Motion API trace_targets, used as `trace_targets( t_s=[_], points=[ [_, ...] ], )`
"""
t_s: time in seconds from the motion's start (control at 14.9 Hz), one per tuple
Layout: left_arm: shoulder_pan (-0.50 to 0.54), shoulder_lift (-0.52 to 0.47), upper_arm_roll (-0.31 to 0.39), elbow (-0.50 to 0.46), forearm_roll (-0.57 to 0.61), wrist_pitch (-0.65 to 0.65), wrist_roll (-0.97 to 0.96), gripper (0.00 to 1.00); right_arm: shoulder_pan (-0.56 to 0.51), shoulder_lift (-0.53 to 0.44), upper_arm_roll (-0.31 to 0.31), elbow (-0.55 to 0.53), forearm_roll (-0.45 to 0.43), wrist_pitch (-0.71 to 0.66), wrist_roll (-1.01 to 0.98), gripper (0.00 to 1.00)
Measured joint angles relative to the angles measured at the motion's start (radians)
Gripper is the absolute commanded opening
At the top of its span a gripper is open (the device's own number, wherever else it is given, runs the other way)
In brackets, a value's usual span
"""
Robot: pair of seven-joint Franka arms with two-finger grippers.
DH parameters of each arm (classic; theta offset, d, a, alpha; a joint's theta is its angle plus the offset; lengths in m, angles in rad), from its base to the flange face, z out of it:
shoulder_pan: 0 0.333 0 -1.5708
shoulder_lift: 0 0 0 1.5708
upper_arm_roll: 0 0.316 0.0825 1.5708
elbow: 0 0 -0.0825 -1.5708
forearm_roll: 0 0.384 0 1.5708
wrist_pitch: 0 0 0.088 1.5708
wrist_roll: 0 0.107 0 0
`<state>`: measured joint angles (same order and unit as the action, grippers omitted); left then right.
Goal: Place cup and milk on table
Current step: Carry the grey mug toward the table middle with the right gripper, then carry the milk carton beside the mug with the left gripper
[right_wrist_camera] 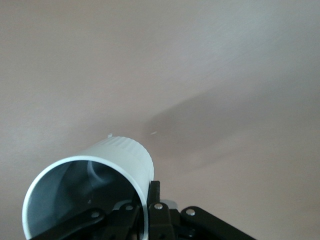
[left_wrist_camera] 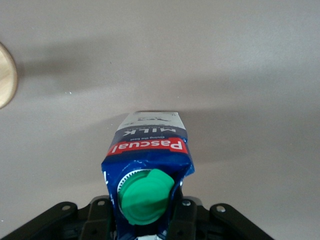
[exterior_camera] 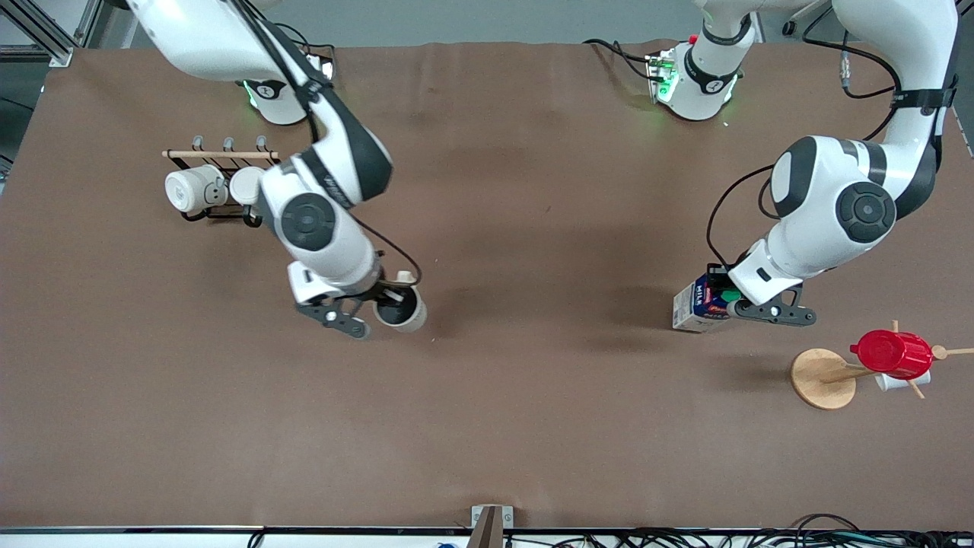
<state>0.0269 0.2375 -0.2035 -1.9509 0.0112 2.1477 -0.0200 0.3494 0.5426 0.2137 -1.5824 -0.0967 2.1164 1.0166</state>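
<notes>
Hiding part of a third hanging mug, the right arm leaves two white mugs (exterior_camera: 196, 189) plainly countable on the rack. One cream-coloured cup with dark grey inside (exterior_camera: 401, 307) has its rim pinched by the right gripper (exterior_camera: 384, 298) fingers, over the matte brown table (exterior_camera: 533, 403). One dark blue gable-top milk carton (exterior_camera: 700, 304) is clamped at its top by the left gripper (exterior_camera: 730, 301); whether its base touches the table is unclear. One red cup (exterior_camera: 892, 353) hangs on the wooden stand.

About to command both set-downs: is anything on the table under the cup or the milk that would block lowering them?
Nothing visible. The right gripper holds the cup over bare table; the left gripper holds the milk over bare covering too. The wooden stand with the red cup sits clear, toward the left arm's end.
</notes>
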Motion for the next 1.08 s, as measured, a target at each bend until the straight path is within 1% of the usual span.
trace_targets(
  t_s=[0.13, 0.27, 0.4, 0.67, 0.87, 1.01, 1.08],
  points=[
    [-0.001, 0.0, -0.001, 0.043, 0.0, -0.052, -0.006, 0.37, 0.038, 0.053, -0.001, 0.014, -0.007, 0.045, 0.045, 0.0],
    [-0.012, -0.001, -0.004, 0.087, 0.0, -0.096, -0.036, 0.37, 0.061, 0.082, -0.002, 0.024, -0.028, 0.071, 0.061, 0.01],
    [-0.045, -0.001, -0.005, 0.114, 0.0, -0.116, -0.082, 0.37, 0.069, 0.091, -0.001, 0.03, -0.044, 0.074, 0.068, 0.02],
    [-0.13, 0.0, -0.008, 0.142, 0.0, -0.125, -0.214, 0.37, 0.1, 0.096, 0.0, 0.029, -0.045, 0.085, 0.069, 0.05],
    [-0.19, 0.007, -0.009, 0.173, 0.0, -0.127, -0.324, 0.37, 0.113, 0.103, -0.001, 0.023, -0.045, 0.107, 0.07, 0.11],
    [-0.228, 0.029, -0.01, 0.204, 0.0, -0.127, -0.401, 0.37, 0.113, 0.115, -0.001, 0.01, -0.046, 0.139, 0.07, 0.18],
    [-0.25, 0.048, -0.01, 0.225, 0.0, -0.127, -0.443, 0.37, 0.114, 0.122, -0.001, 0.006, -0.046, 0.148, 0.07, 0.24]
  ],
)
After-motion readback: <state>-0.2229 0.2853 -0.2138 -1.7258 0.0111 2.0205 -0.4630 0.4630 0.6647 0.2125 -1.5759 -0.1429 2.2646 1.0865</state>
